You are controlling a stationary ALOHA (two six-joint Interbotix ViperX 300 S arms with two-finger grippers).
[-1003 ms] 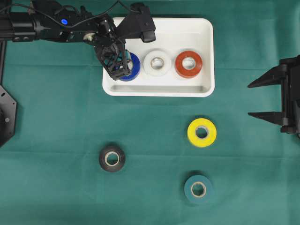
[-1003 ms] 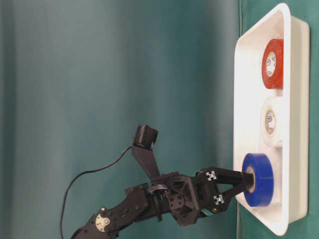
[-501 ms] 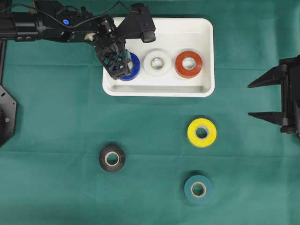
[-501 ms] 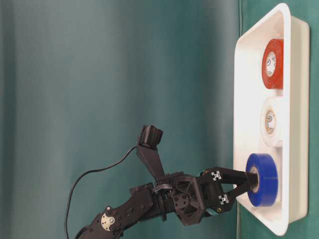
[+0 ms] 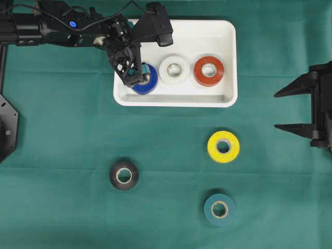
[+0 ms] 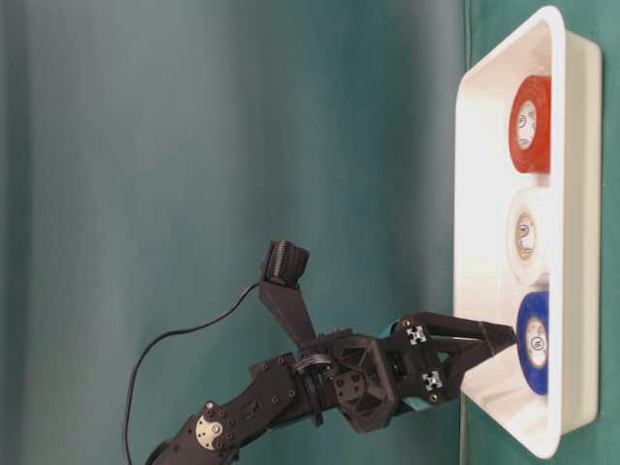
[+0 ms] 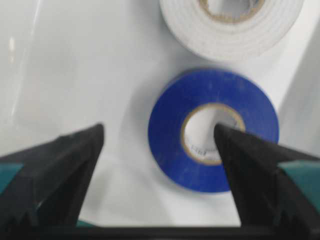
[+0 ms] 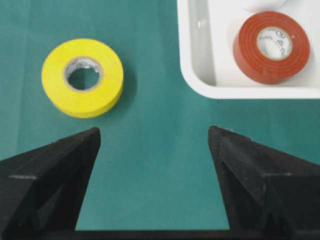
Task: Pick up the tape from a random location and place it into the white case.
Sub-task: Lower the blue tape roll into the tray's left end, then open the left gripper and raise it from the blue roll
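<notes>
The white case point(image 5: 197, 41) holds three rolls lying flat in a row: blue tape point(image 5: 149, 82), white tape point(image 5: 165, 72) and red tape point(image 5: 199, 71). My left gripper point(image 5: 136, 72) hangs open just above the blue tape point(image 7: 220, 85), touching nothing. In the left wrist view one finger is over the roll's core and the other over bare case floor point(image 7: 75, 75). My right gripper point(image 5: 276, 110) stands open and empty at the right edge, over bare cloth point(image 8: 155, 132).
Three more rolls lie on the green cloth: yellow tape point(image 5: 212, 148) at centre right, black tape point(image 5: 115, 176) at lower left, teal tape point(image 5: 210, 210) at the bottom. The case's raised rim point(image 8: 200, 87) runs in front of the red roll point(image 8: 250, 55).
My left gripper has opened and let go of the blue tape, which now lies flat on the case floor. The right arm has not moved.
</notes>
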